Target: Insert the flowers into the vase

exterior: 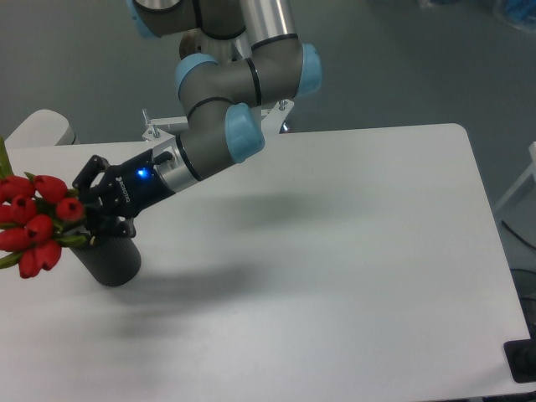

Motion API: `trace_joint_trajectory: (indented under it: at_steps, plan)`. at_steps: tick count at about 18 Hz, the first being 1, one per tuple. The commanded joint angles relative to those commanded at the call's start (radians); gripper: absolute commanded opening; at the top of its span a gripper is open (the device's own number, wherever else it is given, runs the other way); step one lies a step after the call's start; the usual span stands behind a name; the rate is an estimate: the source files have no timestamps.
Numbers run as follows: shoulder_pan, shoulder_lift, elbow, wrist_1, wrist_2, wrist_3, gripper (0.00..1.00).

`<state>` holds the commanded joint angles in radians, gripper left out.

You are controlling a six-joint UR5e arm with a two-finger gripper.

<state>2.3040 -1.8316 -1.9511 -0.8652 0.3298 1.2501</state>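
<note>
White desk [352, 251] w/ black vase [110, 260] at left; hand [94, 219] just above its mouth, clenched on flowers [38, 226], buds sticking out left.

I'm seeing a matt black vase [111, 260], rough-looking on its wall. The flowers [38, 222] have smooth, slightly shiny red buds. My gripper [94, 218] looks like matt black plastic. The table [335, 268] is smooth, matt white. Arm joints [243, 134] carry glossy light-blue plastic caps.
</note>
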Motion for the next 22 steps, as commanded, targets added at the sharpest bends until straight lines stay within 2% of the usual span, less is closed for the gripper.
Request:
trace_joint_trajectory:
  at_steps: [2,3,8,11,22]
  plan:
    - [0.005,0.002,-0.015,0.000,0.000,0.021,0.38]
    - [0.009,0.002,-0.021,0.000,0.000,0.029,0.42]
    - [0.041,0.003,-0.035,0.006,-0.002,0.045,0.84]
    - [0.077,0.005,-0.041,0.005,-0.003,0.046,0.99]
    - [0.192,0.012,-0.048,0.003,-0.005,0.046,1.00]
